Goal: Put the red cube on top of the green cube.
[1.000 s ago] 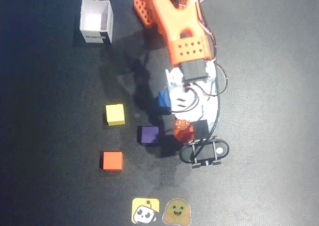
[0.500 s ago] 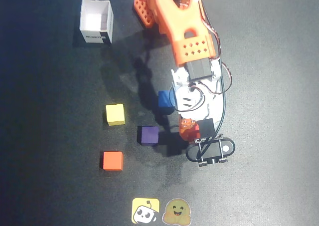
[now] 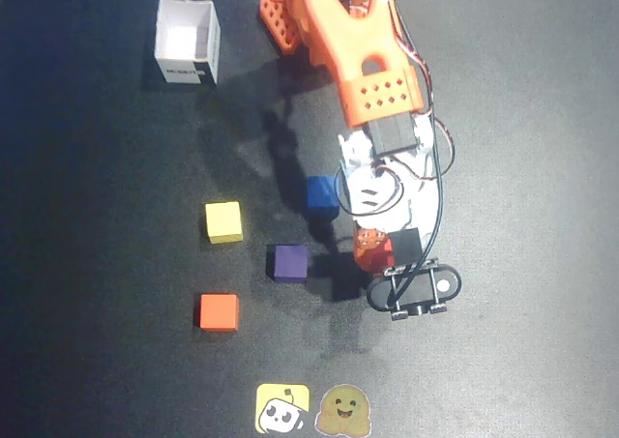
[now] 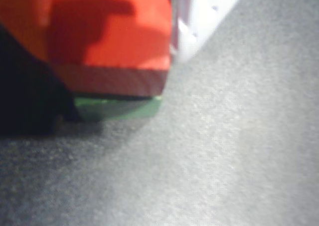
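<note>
In the overhead view my gripper (image 3: 377,252) is shut on the red cube (image 3: 371,248), right of the purple cube. In the wrist view the red cube (image 4: 114,31) fills the upper left, between a white finger (image 4: 202,21) on its right and a dark shape on its left. A thin strip of the green cube (image 4: 117,108) shows directly under the red cube's bottom edge. I cannot tell whether the two touch. The green cube is hidden under the gripper in the overhead view.
A blue cube (image 3: 322,194), a purple cube (image 3: 289,262), a yellow cube (image 3: 223,221) and an orange cube (image 3: 219,312) lie left of the gripper. A white open box (image 3: 187,40) stands at the back left. Two stickers (image 3: 313,409) lie at the front edge.
</note>
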`<control>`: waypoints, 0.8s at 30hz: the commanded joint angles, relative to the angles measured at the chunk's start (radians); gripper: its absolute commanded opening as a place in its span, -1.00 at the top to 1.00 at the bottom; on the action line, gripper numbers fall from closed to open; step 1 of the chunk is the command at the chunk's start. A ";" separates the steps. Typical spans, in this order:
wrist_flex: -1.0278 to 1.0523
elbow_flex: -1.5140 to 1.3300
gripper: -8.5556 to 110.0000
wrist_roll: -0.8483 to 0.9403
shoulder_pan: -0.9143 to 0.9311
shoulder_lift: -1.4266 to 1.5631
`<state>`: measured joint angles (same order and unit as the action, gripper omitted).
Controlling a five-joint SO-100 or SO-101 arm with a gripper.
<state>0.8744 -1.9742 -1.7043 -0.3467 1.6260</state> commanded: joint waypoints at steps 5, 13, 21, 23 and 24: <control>-0.031 -0.008 0.74 -0.009 -0.006 0.015; -0.055 -0.043 0.73 -0.043 -0.008 0.015; -0.078 -0.058 0.67 -0.071 -0.008 0.026; -0.078 -0.058 0.66 -0.080 -0.008 0.034; -0.078 -0.058 0.65 -0.086 -0.009 0.037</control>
<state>0.8023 -2.0325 -1.7748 -0.3467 1.6291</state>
